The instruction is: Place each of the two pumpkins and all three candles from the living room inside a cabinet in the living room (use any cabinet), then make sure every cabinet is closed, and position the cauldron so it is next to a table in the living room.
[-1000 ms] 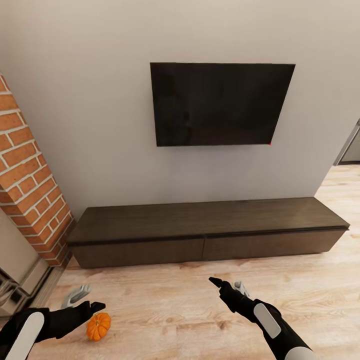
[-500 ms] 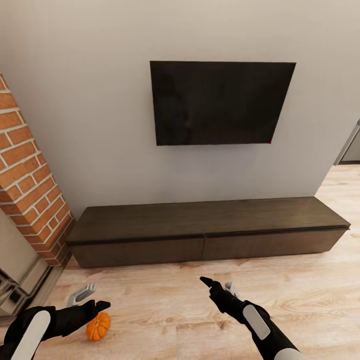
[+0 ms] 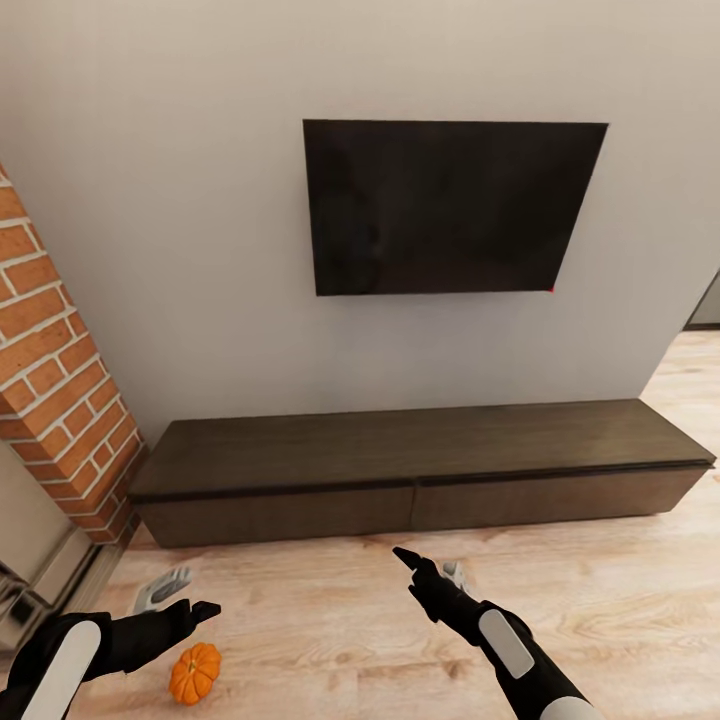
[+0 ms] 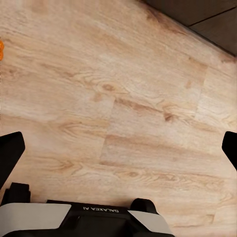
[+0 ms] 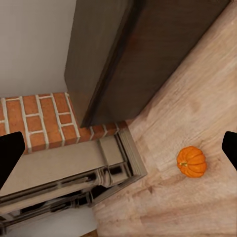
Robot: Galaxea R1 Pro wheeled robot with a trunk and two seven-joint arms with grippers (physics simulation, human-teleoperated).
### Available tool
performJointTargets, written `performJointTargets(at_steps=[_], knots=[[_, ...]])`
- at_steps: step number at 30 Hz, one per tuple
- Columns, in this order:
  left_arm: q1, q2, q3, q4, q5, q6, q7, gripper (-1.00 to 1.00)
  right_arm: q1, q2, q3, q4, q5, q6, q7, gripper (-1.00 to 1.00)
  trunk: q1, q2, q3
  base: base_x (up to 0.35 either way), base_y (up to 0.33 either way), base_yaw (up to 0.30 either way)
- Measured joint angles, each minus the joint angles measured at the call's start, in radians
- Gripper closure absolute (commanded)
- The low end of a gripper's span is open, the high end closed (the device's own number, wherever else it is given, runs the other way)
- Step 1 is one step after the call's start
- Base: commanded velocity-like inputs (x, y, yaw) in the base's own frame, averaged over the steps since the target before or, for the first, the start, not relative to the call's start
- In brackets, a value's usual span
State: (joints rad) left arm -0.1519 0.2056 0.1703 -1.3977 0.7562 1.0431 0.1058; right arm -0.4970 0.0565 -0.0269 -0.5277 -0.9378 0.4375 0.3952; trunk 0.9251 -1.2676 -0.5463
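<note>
One orange pumpkin [image 3: 195, 672] lies on the wood floor at the lower left, just below and nearer than my left gripper [image 3: 180, 597], which hangs open and empty above the floor. In the right wrist view the same pumpkin [image 5: 191, 161] rests on the planks near the fireplace base. The cabinet [image 3: 400, 480], a long low dark brown unit, stands against the wall under the TV with both drawer fronts shut. My right gripper [image 3: 428, 565] is open and empty, a short way in front of the seam between the two drawers. The cabinet [image 5: 123, 54] also appears in the right wrist view.
A brick fireplace [image 3: 55, 370] with a pale hearth stands at the left, close to the cabinet's end. A black TV [image 3: 450, 205] hangs on the grey wall. Light wood floor [image 3: 330, 620] stretches between me and the cabinet and on to the right.
The whole picture has shifted right and down a little, so the camera moved. My right gripper has reached a bit left and toward the cabinet. The pumpkin lies as before.
</note>
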Motion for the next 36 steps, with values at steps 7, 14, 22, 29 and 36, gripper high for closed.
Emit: performJointTargets(at_steps=[7, 14, 22, 29, 36], knots=[[0.0, 0.0, 0.0, 0.0, 0.0, 0.0, 0.0, -1.0, 0.0, 0.0, 0.0, 0.0, -0.001, 0.0, 0.0, -1.0, 0.0, 0.0, 0.0, 0.162, 0.022, 0.0], [0.0, 0.001, 0.0, 0.0, -0.001, 0.0, 0.0, -1.0, 0.0, 0.0, 0.001, 0.0, -0.001, -0.002, 0.001, -1.0, 0.0, 0.0, 0.0, 0.216, -0.054, 0.0], [0.0, 0.0, 0.0, 0.0, 0.0, 0.0, 0.0, -1.0, 0.0, 0.0, 0.001, 0.0, -0.001, -0.003, 0.001, -1.0, 0.0, 0.0, 0.0, 0.24, -0.005, 0.0], [0.0, -0.001, 0.0, -0.001, 0.0, 0.0, 0.0, -1.0, 0.0, 0.0, 0.002, -0.001, 0.0, -0.005, 0.001, -1.0, 0.0, 0.0, 0.0, 0.129, 0.009, 0.0], [0.0, -0.002, 0.0, -0.001, 0.0, 0.0, 0.0, -1.0, 0.0, 0.001, 0.004, 0.0, 0.001, -0.005, 0.001, -1.0, 0.0, 0.0, 0.0, 0.115, 0.049, 0.0]])
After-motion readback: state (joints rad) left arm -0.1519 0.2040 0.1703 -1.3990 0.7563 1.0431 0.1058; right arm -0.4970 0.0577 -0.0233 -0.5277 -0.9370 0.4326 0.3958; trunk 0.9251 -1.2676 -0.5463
